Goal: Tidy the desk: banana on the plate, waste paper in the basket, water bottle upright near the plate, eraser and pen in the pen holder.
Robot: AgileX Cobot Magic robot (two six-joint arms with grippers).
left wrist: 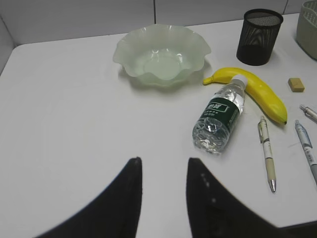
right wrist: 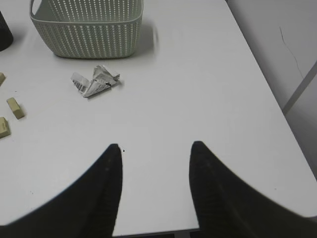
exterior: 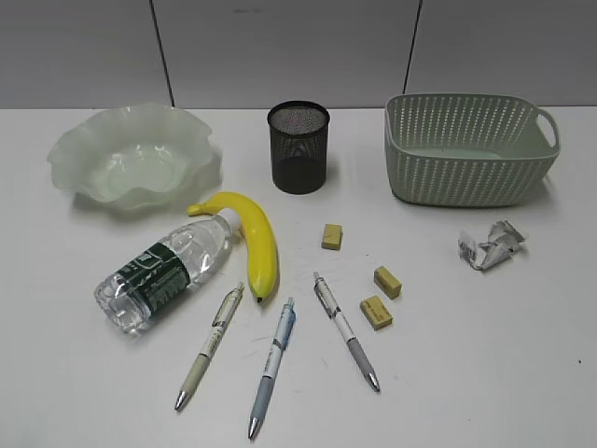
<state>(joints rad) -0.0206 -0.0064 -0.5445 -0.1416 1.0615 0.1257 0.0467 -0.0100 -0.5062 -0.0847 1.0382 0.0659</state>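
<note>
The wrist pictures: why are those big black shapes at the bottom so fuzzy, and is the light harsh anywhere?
Left wrist view: the black fingers sit too close to the lens, so they blur, while the water bottle is sharp. Right wrist view: same blur on the fingers; the waste paper is crisp. Exterior view: soft, even light, with only faint shadows under the basket and plate.

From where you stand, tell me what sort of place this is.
Probably a staged tabletop test bench in an office or lab: a plain white desk against grey wall panels, with desk items laid out, such as the pen holder, the pens and the basket.
</note>
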